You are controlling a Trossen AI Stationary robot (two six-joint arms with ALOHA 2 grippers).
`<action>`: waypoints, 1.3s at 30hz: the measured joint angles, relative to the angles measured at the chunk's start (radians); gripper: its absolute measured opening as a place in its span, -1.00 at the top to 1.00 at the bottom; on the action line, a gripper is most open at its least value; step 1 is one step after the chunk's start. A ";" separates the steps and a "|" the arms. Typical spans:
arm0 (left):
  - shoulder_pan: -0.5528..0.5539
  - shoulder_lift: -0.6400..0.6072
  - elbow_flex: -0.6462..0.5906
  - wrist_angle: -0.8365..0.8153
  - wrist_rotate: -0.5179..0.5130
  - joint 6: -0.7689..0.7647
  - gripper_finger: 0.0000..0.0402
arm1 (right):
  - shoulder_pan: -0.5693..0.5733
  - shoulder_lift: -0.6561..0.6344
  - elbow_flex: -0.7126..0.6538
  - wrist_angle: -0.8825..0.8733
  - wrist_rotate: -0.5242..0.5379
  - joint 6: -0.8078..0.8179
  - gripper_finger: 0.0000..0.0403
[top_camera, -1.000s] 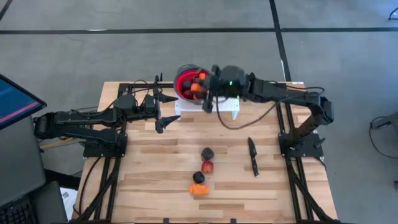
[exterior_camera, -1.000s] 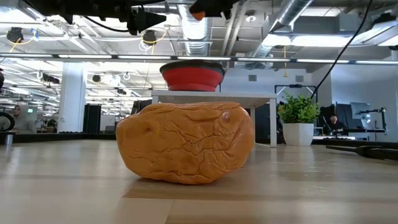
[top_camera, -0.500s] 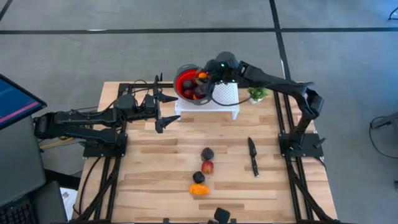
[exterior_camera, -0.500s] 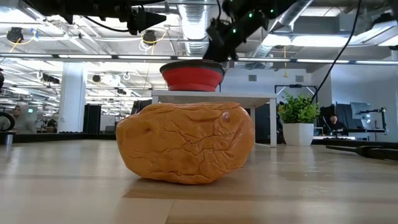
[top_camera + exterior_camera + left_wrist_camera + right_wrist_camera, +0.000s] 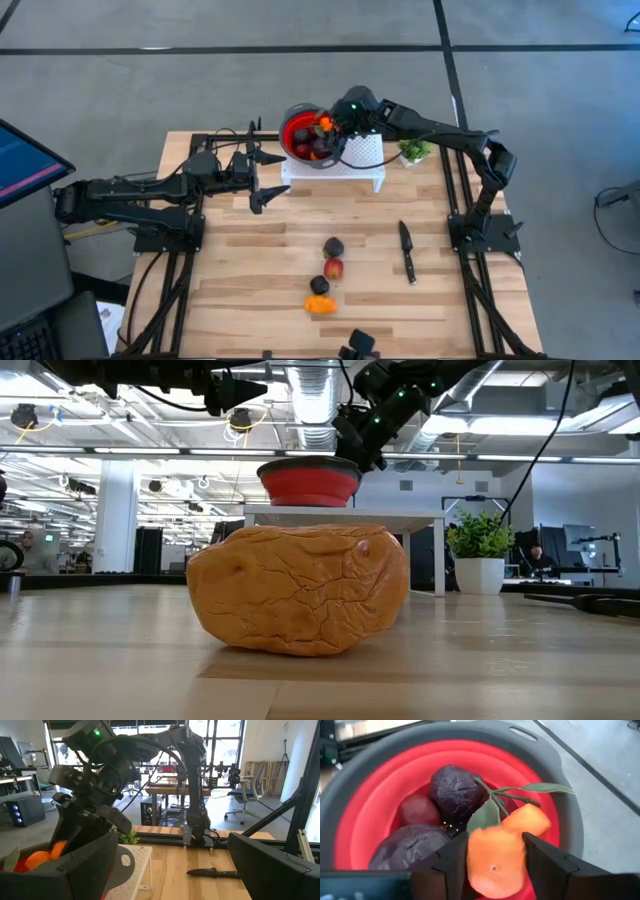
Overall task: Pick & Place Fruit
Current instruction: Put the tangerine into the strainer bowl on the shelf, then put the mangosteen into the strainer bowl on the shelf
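Small orange [image 5: 496, 862] sits between right gripper [image 5: 492, 857] fingers, over red bowl [image 5: 375, 802]

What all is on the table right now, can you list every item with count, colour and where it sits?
Collapsible bowl: one, red with grey rim, on white stand.
White perforated stand: one, table's far edge.
Fruit in bowl: two dark purple plums, a red ball, leafed orange.
Loose fruit: two dark plums, one red-yellow ball, one larger orange piece, mid-table.
Black-handled knife: one, right.
Green potted plant: one, beside stand.
Left gripper: open, idle, left.
Right gripper: over bowl, around small orange.
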 joint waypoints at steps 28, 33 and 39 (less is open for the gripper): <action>0.000 0.000 0.000 0.020 0.000 0.000 -0.86 | 0.398 -0.204 0.186 -0.290 0.002 -0.041 0.00; 0.000 0.000 0.000 0.021 0.000 0.000 -0.86 | 0.541 -0.203 0.185 -0.394 0.002 0.013 0.07; 0.000 0.000 0.000 0.021 0.000 0.000 -0.86 | 0.690 -0.144 0.184 -0.423 0.002 0.081 0.13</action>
